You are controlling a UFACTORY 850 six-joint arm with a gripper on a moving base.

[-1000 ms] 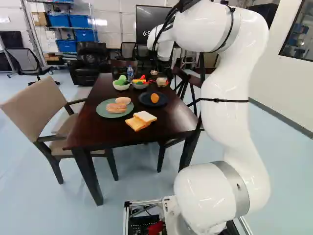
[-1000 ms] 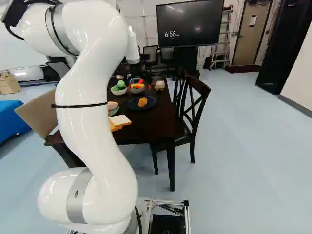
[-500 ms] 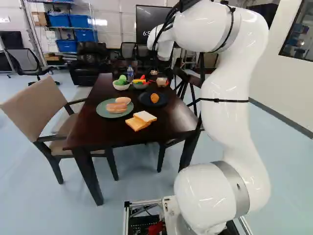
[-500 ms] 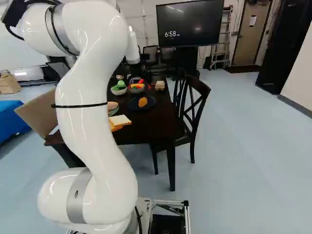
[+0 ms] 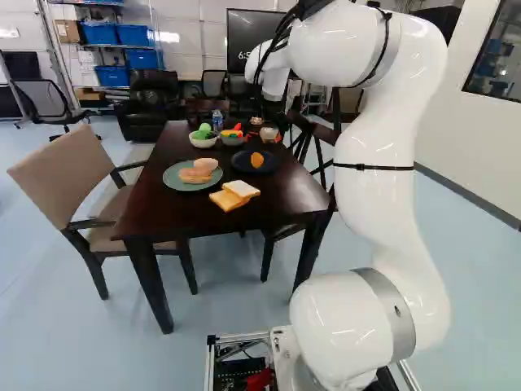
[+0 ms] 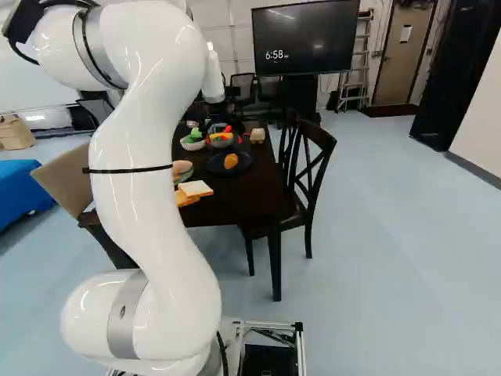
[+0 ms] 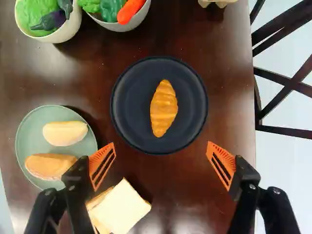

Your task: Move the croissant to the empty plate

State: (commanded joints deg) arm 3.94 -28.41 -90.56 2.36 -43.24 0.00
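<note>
One croissant [image 7: 164, 108], within the rim of a dark plate [image 7: 129, 129], nearer right edge than left edge of table [image 7: 231, 117]; orange-padded fingers [image 7: 220, 163] wide open.

Bright light fills all my views, apparently from above. Small highlights gleam on my white arm [image 5: 378, 147], and glare whitens part of the far wall [image 5: 168, 37]. In my wrist view, the glossy table [image 7: 219, 58] throws back a hazy sheen below the pale bowl [image 7: 68, 33], the top bread slice [image 7: 119, 207] looks nearly washed out, and the croissant [image 7: 164, 108] carries soft shading. Dark shadows edge the bread and the green plate [image 7: 29, 124]. Uprights lean toward my base views' sides.
</note>
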